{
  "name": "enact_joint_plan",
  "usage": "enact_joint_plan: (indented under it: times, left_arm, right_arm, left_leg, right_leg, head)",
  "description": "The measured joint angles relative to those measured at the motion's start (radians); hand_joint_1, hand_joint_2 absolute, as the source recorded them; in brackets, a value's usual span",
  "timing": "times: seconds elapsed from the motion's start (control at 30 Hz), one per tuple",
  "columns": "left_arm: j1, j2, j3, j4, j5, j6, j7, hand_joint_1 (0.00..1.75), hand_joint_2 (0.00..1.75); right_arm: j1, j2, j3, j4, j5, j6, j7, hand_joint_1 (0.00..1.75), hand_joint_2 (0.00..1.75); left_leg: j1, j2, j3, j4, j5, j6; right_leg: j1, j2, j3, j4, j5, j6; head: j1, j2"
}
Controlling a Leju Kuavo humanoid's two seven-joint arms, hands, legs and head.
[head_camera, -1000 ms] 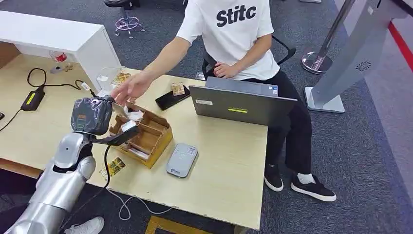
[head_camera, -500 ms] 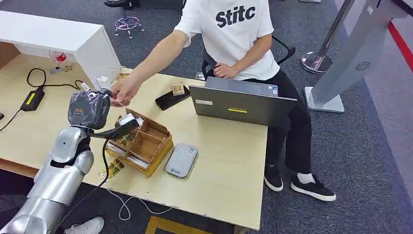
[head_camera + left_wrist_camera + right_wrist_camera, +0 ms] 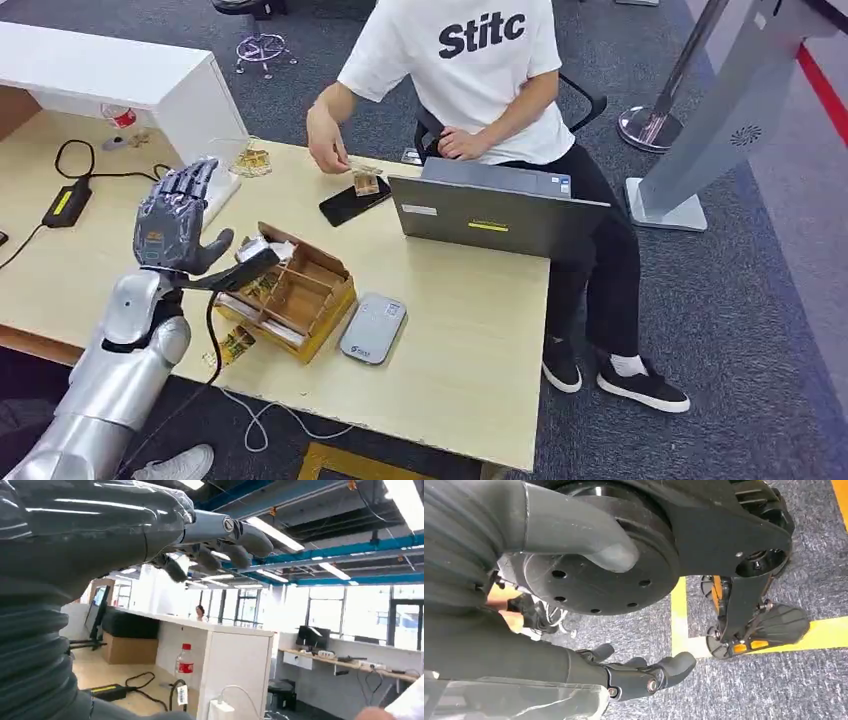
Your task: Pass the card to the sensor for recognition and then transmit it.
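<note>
Card pinched in the person's hand over the table's far edge, beside the black phone. Left hand raised above the table, fingers spread, holding nothing. Right hand hangs over the floor, fingers loosely apart, nothing in it. Wooden box just beside the left hand, grey reader next to it, laptop at the far edge.
</note>
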Motion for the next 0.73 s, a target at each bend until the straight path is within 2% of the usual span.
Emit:
enact_joint_plan:
  times: [0.1,0.2,0.23,0.3,0.33,0.4,0.43,0.5,0.57,0.63,0.73]
  left_arm:
    - [0.043,-0.01,0.024,-0.04,0.07,0.087,-0.048,0.0,1.75]
    - [0.118,-0.047,0.068,-0.118,0.155,0.164,-0.116,0.0,1.75]
    - [0.16,-0.073,0.086,-0.17,0.229,0.201,-0.173,0.0,1.75]
    - [0.247,-0.135,0.127,-0.288,0.43,0.268,-0.324,0.0,1.75]
    - [0.286,-0.166,0.145,-0.338,0.49,0.272,-0.368,0.0,1.75]
    - [0.345,-0.212,0.177,-0.417,0.547,0.272,-0.409,0.0,1.75]
    - [0.372,-0.232,0.19,-0.455,0.611,0.272,-0.439,0.0,1.75]
    - [0.445,-0.298,0.243,-0.545,0.823,0.265,-0.539,0.0,1.75]
    - [0.526,-0.374,0.324,-0.613,1.014,0.222,-0.608,0.0,1.75]
    - [0.579,-0.461,0.455,-0.643,1.117,0.139,-0.623,0.0,1.75]
    - [0.611,-0.536,0.628,-0.611,1.177,0.04,-0.625,0.0,1.75]
  right_arm:
    - [0.001,0.0,0.0,0.0,-0.003,-0.009,0.005,0.0,1.75]
    - [0.0,0.001,-0.003,0.0,-0.009,-0.023,0.006,0.0,1.75]
    - [0.001,0.003,-0.006,0.0,-0.013,-0.03,0.006,0.0,1.75]
    - [0.004,0.006,-0.011,0.001,-0.016,-0.052,0.007,0.0,1.75]
    - [0.005,0.007,-0.013,0.001,-0.016,-0.06,0.008,0.0,1.75]
    - [0.005,0.009,-0.018,0.001,-0.015,-0.07,0.009,0.0,1.75]
    - [0.005,0.01,-0.019,0.001,-0.011,-0.084,0.013,0.0,1.75]
    - [0.006,0.012,-0.019,0.002,0.008,-0.118,0.02,0.0,1.75]
    - [0.013,0.014,-0.019,0.002,0.025,-0.151,0.04,0.0,1.75]
    - [0.019,0.016,-0.019,0.004,0.04,-0.171,0.062,0.0,1.75]
    - [0.022,0.019,-0.011,0.006,0.069,-0.182,0.095,0.0,1.75]
  left_leg:
    - [0.0,0.0,0.0,0.0,0.0,0.0]
    - [0.0,0.0,0.0,0.0,0.0,0.0]
    - [0.0,0.002,0.0,0.0,-0.001,0.0]
    - [-0.001,0.003,-0.001,0.0,-0.002,0.001]
    - [-0.001,0.002,-0.001,0.0,-0.002,0.001]
    - [-0.001,0.002,-0.002,0.0,-0.003,0.002]
    - [-0.001,0.002,-0.002,0.0,-0.003,0.002]
    - [-0.001,0.003,-0.002,0.0,-0.004,0.002]
    - [-0.001,0.004,-0.001,0.0,-0.005,0.001]
    - [0.0,0.002,-0.002,0.0,-0.005,0.001]
    - [0.0,0.001,-0.001,0.0,-0.005,0.002]
  right_leg:
    - [0.0,0.0,0.0,0.0,0.0,0.0]
    - [0.0,0.0,0.0,0.0,0.0,0.0]
    - [0.0,0.002,-0.001,0.0,0.0,0.0]
    - [-0.001,0.003,-0.001,-0.001,0.0,0.0]
    - [-0.001,0.003,-0.001,-0.002,0.0,0.0]
    - [-0.001,0.002,-0.001,-0.002,-0.001,0.001]
    - [-0.001,0.002,-0.001,-0.002,-0.001,0.001]
    - [-0.001,0.003,-0.001,-0.002,-0.001,0.001]
    - [-0.001,0.003,-0.001,-0.002,-0.001,0.001]
    - [0.0,0.002,-0.002,-0.002,-0.002,0.002]
    - [0.0,0.001,-0.003,-0.002,-0.004,0.003]
  head:
    - [0.0,0.0]
    - [0.0,0.0]
    - [-0.001,0.0]
    - [-0.001,0.0]
    - [0.001,0.0]
    - [0.001,0.0]
    - [0.001,0.0]
    - [0.001,0.0]
    - [0.001,0.0]
    - [0.001,0.0]
    - [0.0,0.0]
